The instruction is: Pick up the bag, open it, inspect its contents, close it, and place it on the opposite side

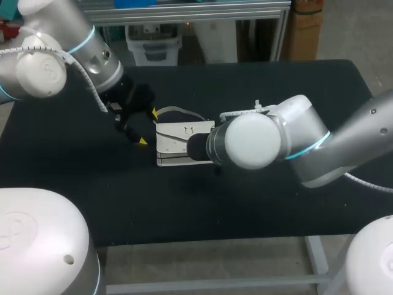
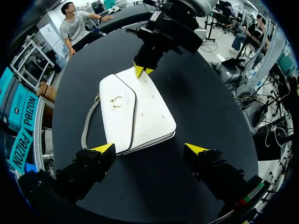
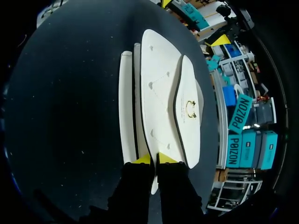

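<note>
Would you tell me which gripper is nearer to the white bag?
Right. The right gripper pinches an edge of the bag; the left gripper hangs open close by its other end.

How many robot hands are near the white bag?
2. The left hand is open at one end of the bag. The right hand pinches the bag's opposite edge. No others seem hidden.

Probably robotics lab: left arm (image 1: 73, 49), right arm (image 1: 344, 141), black worktable (image 1: 245, 203).
</note>
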Controlling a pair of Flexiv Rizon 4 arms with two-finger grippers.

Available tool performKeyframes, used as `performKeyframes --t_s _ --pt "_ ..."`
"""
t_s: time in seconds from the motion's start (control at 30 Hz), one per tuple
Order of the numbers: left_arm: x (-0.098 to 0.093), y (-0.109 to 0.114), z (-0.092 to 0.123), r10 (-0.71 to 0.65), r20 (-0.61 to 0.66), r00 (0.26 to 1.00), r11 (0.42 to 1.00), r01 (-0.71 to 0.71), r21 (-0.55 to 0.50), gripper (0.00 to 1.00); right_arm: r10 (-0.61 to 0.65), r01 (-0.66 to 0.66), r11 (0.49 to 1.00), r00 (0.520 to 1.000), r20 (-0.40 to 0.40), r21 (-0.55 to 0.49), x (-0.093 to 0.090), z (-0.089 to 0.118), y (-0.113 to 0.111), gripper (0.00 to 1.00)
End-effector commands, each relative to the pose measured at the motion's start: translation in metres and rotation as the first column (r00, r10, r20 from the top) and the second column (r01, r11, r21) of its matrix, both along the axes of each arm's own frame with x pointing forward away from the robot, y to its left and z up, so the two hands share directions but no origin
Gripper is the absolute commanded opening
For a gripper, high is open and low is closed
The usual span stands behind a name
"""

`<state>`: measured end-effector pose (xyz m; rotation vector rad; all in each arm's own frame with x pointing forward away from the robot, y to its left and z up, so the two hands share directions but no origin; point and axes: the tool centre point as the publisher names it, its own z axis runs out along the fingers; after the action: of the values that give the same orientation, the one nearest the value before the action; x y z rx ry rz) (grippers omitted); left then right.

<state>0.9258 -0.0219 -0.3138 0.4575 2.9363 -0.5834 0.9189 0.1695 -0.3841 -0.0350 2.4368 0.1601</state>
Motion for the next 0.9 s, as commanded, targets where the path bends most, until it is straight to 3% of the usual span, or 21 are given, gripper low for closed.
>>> performKeyframes --t_s 0.03,0.47,0.9 --pt "-0.01 -0.01 -0.002 -0.035 0.142 0.989 0.998 0.041 -0.045 1.0 0.001 -0.001 1.0 1.0 0.003 0.004 -0.001 -0.003 -0.001 0.0" --pt "-0.01 -0.03 -0.014 -0.128 0.43 0.894 0.962 0.217 -0.164 1.0 0.001 -0.001 1.0 1.0 0.003 0.004 -0.001 -0.003 -0.001 0.0" --pt "-0.007 -0.032 -0.013 -0.137 0.439 0.888 0.96 0.228 -0.16 1.0 0.001 -0.001 1.0 1.0 0.003 0.004 -0.001 -0.003 -0.001 0.0"
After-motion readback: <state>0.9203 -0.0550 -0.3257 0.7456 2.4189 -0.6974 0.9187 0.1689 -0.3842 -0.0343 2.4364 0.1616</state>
